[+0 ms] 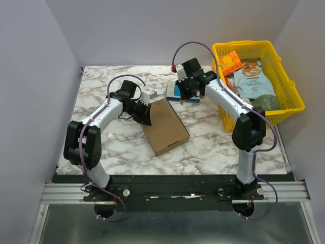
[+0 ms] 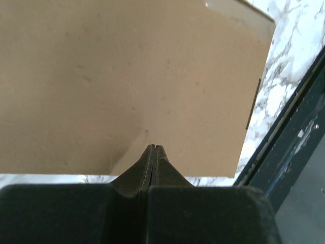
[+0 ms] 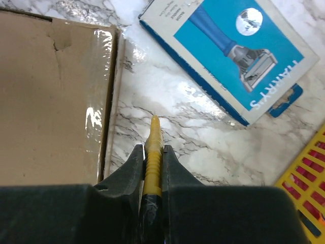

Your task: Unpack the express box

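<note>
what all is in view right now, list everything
express box: one, brown, table centre, closed
blue box: one, blue and white, flat just beyond the express box
basket: one, yellow, right side of the table
orange packet: one, orange, basket's far-left corner
snack bag: one, white and blue, lying in the basket
pointed tool: one, yellow, in the right gripper
table: one, white-grey marble
left gripper: black, shut, empty, over the express box
right gripper: black, shut on the pointed tool, between the boxes
</note>
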`<state>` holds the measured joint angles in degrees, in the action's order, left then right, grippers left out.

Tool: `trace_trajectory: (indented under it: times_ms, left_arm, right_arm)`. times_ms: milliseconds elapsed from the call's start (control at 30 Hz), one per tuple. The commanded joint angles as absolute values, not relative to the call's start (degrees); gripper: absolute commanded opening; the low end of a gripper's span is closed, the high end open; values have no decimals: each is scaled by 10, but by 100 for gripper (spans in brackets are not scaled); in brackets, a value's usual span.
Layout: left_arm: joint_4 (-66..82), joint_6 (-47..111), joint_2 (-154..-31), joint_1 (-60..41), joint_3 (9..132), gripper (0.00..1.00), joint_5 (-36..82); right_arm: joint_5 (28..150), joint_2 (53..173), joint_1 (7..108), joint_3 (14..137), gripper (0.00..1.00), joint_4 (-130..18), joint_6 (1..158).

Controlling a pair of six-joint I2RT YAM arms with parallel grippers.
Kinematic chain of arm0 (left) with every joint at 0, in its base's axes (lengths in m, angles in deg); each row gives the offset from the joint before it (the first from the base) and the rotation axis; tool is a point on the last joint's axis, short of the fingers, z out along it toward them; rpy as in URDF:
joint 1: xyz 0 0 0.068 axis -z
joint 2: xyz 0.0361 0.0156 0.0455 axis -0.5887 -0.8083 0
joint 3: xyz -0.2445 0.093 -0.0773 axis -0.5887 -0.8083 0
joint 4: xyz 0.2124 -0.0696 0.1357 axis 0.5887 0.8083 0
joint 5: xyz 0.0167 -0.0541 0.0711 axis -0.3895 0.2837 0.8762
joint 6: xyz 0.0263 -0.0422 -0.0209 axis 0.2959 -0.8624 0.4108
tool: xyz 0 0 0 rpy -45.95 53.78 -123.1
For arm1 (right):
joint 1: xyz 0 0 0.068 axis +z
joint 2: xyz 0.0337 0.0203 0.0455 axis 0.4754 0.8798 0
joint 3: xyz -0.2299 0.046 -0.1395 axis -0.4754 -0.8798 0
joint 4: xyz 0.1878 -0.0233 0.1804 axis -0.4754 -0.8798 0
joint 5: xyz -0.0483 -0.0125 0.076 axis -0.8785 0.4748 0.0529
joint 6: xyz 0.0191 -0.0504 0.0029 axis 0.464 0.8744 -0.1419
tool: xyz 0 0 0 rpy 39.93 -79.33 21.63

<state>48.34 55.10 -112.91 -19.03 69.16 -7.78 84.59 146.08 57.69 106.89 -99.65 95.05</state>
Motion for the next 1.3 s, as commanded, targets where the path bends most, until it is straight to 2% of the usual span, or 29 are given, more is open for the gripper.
trace_trajectory:
  times_ms: [0, 833, 1000, 1267]
  left_arm:
    - [539, 589, -1129, -191, 680, 0, -60]
    - [557, 638, -1149, -196, 637, 0, -21]
    - [557, 672, -1133, -222, 599, 0, -1]
    - [556, 682, -1135, -245, 568, 0, 14]
  right_arm:
    - [880, 1483, 581, 1087, 0, -1001, 948]
    - [889, 1492, 580, 1067, 0, -1003, 957]
    - [837, 1485, 582, 1058, 0, -984, 945]
    - [887, 1489, 581, 1061, 0, -1001, 946]
